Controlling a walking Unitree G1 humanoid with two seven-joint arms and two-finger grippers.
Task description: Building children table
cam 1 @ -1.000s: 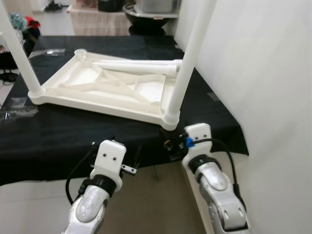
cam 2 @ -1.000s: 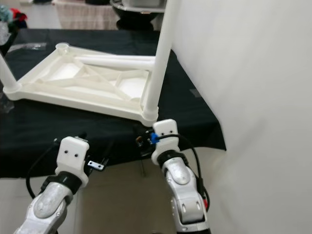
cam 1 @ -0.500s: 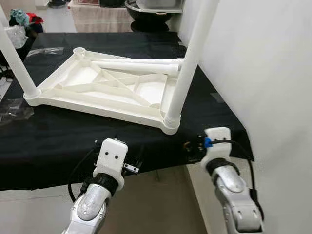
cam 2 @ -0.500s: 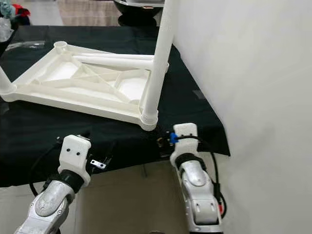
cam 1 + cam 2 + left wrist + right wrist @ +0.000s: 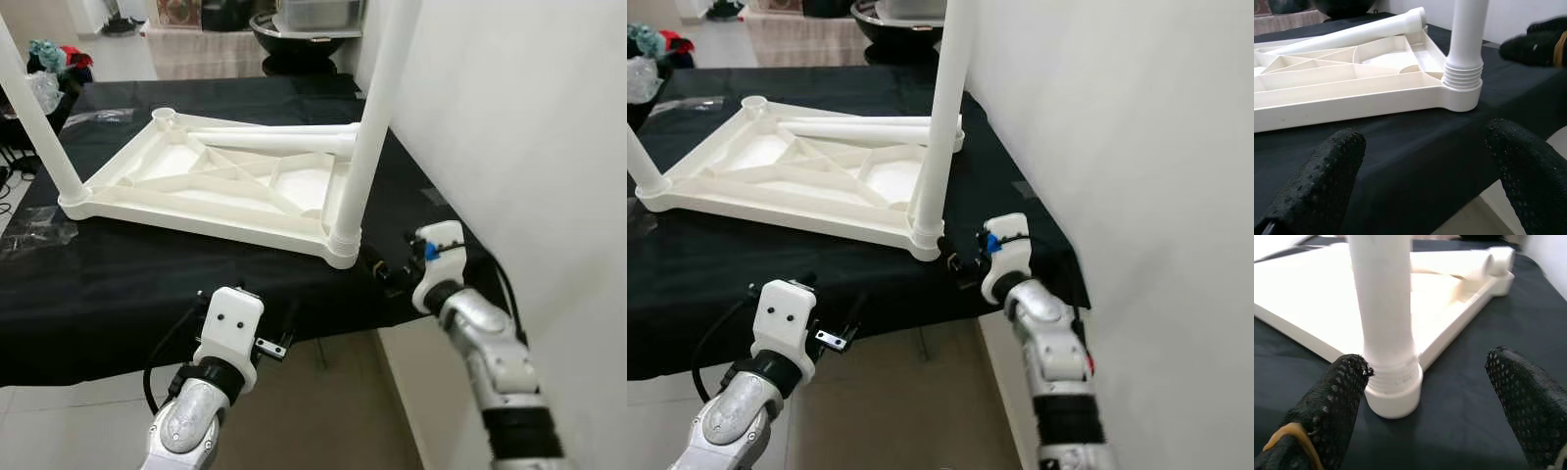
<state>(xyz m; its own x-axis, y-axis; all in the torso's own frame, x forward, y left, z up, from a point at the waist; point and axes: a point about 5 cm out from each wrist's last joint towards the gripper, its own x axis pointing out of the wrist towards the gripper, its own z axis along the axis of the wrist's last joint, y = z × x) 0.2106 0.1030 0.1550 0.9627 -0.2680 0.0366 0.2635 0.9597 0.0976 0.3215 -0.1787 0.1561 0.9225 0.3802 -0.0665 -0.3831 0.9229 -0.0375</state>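
Note:
A white plastic children's table top [image 5: 211, 181] lies upside down on a black-covered table [image 5: 147, 284]. Two white legs stand upright in it: one at the near right corner [image 5: 367, 127], one at the near left corner [image 5: 34, 122]. Two loose white legs lie across the far part of the top. My right gripper [image 5: 384, 276] is open just right of the near right leg's base [image 5: 1393, 391]. My left gripper [image 5: 279, 323] is open at the table's front edge, below that corner, holding nothing.
A white wall [image 5: 509, 117] runs close along the right side. Clear plastic bags [image 5: 34, 225] lie on the cloth at left. A dark basin [image 5: 299, 29] and a cloth-covered bench [image 5: 196, 44] stand behind the table. Tiled floor [image 5: 323, 411] lies in front.
My right gripper has dropped slightly and moved forward to beside the near right leg's base. The camera has shifted slightly. The left gripper has hardly moved.

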